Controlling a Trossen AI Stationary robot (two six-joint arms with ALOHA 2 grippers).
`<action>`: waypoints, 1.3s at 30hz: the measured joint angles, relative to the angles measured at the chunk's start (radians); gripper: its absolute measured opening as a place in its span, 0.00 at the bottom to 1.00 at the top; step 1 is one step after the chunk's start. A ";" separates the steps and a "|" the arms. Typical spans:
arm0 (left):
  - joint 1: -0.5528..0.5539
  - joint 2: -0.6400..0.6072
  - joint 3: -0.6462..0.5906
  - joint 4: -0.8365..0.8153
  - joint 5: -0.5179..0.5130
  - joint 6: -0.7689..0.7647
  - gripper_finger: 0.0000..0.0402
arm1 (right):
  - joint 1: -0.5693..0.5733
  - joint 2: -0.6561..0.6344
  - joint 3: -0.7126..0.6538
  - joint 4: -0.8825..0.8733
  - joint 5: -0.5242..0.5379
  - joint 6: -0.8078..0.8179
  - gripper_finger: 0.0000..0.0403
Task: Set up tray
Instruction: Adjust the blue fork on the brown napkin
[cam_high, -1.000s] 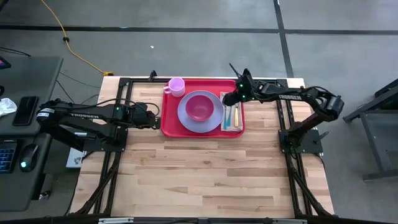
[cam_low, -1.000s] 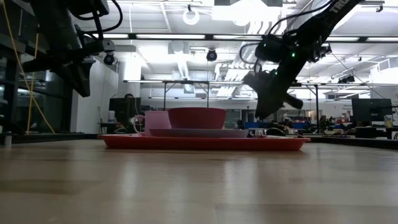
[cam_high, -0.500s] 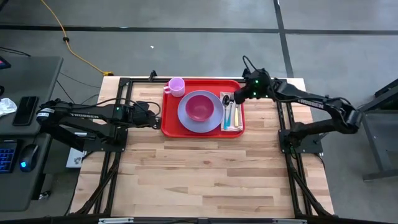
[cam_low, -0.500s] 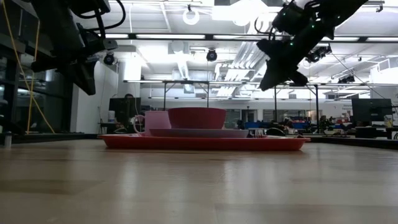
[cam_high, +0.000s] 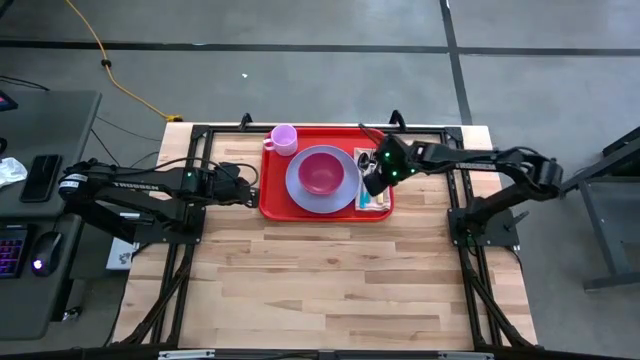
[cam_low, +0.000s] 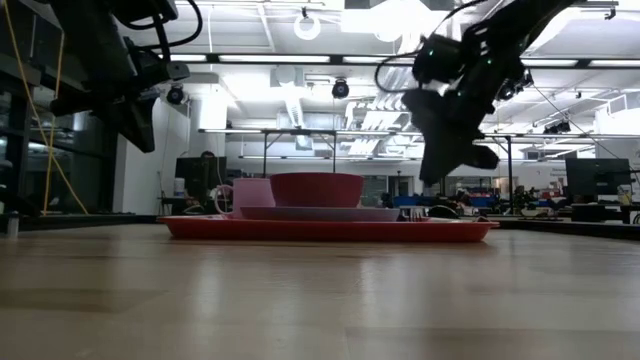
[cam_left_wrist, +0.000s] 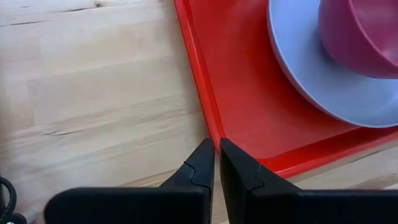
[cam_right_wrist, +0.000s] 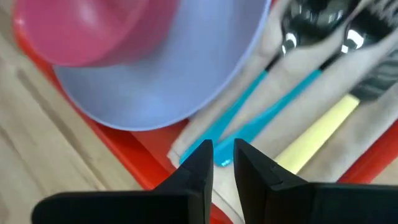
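Note:
The red tray (cam_high: 272, 188) lies at the table's far middle. On it rest a lavender plate (cam_high: 297, 186) with a pink bowl (cam_high: 320, 173), a pink cup (cam_high: 284, 137) at its far left corner, and a tan napkin (cam_right_wrist: 277, 50) along its right side. The napkin carries teal-handled cutlery (cam_right_wrist: 273, 99) and a yellow-handled piece (cam_right_wrist: 317, 134). My right gripper (cam_high: 370, 187) hovers slightly open over the napkin's near end, clear of it in the low view (cam_low: 450, 170). My left gripper (cam_left_wrist: 217, 155) is shut and hangs above the tray's near left corner.
Black frame rails (cam_high: 180, 270) (cam_high: 480, 280) run along both sides of the table. Bare wood (cam_high: 320, 280) stretches from the tray to the near edge. A desk with a keyboard and mouse (cam_high: 40, 265) stands beyond the left edge.
My right gripper rose and drew back toward the table's far right corner. It then swung in again and came down over the napkin, nearer the near edge than before. The tray and everything on it stayed where they were.

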 joint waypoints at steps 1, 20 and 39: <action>0.000 0.000 0.000 0.000 0.001 0.000 0.14 | 0.004 0.016 0.000 0.002 0.000 0.012 0.10; 0.000 0.000 0.000 -0.001 0.002 0.000 0.14 | 0.016 0.202 0.000 0.133 0.009 0.087 0.10; 0.000 0.000 0.000 -0.003 0.004 0.001 0.14 | 0.007 0.247 0.000 0.134 0.042 0.087 0.09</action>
